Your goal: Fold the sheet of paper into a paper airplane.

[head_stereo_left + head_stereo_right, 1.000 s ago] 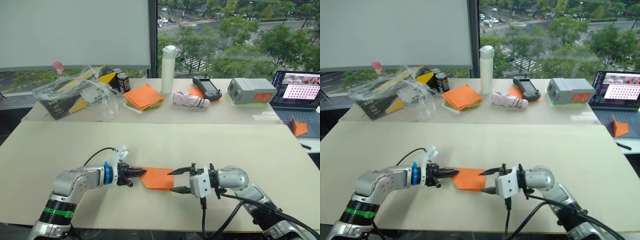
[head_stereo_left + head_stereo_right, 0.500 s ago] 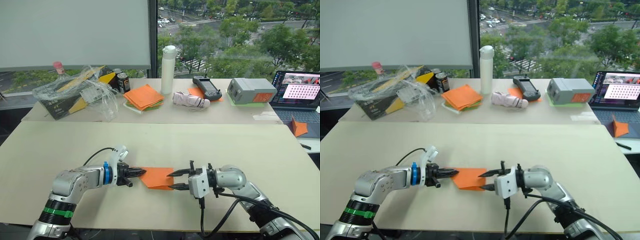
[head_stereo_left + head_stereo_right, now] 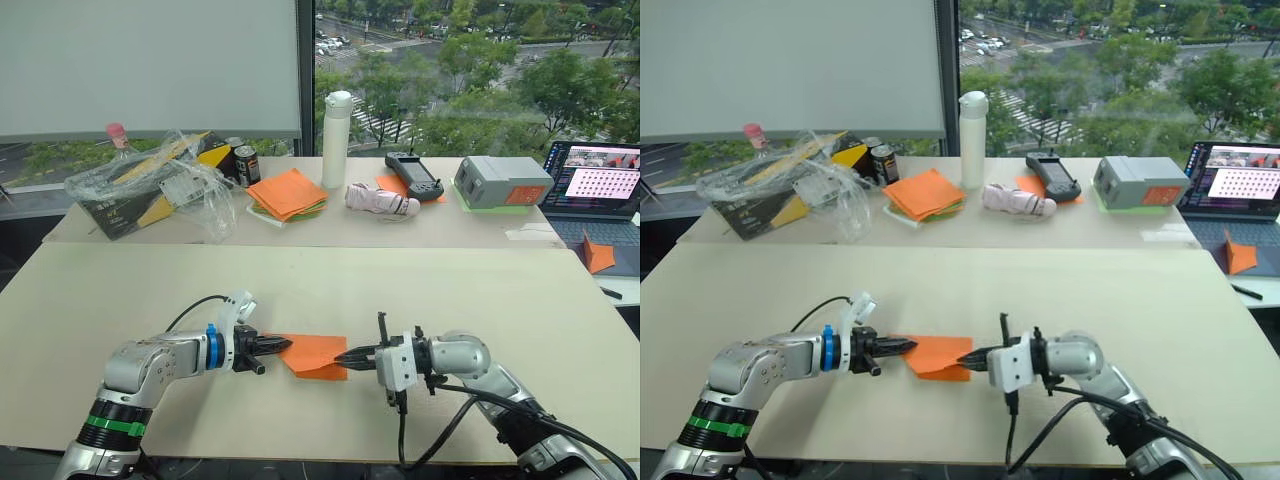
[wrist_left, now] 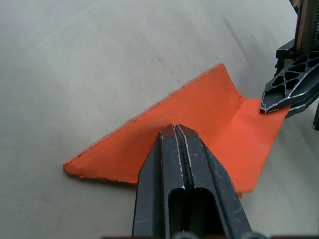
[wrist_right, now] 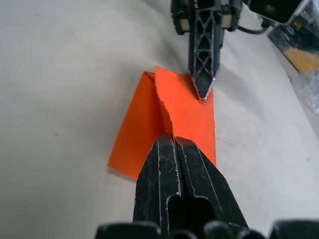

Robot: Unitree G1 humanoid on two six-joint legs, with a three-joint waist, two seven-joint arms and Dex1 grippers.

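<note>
The left claw [image 3: 281, 346] is closed on the left tip of the sheet of paper [image 3: 315, 354], the right claw [image 3: 349, 355] is clamped on its opposite edge, and the partly folded orange paper lies between them on the front of the pale worktop [image 3: 400, 290].

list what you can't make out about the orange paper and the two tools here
- Left wrist view: the left tool covers the near edge of the sheet of paper, so any pinch is hidden.
- Right wrist view: the right tool hides the flap's end.
- Left eye view: creases too small to count.
</note>
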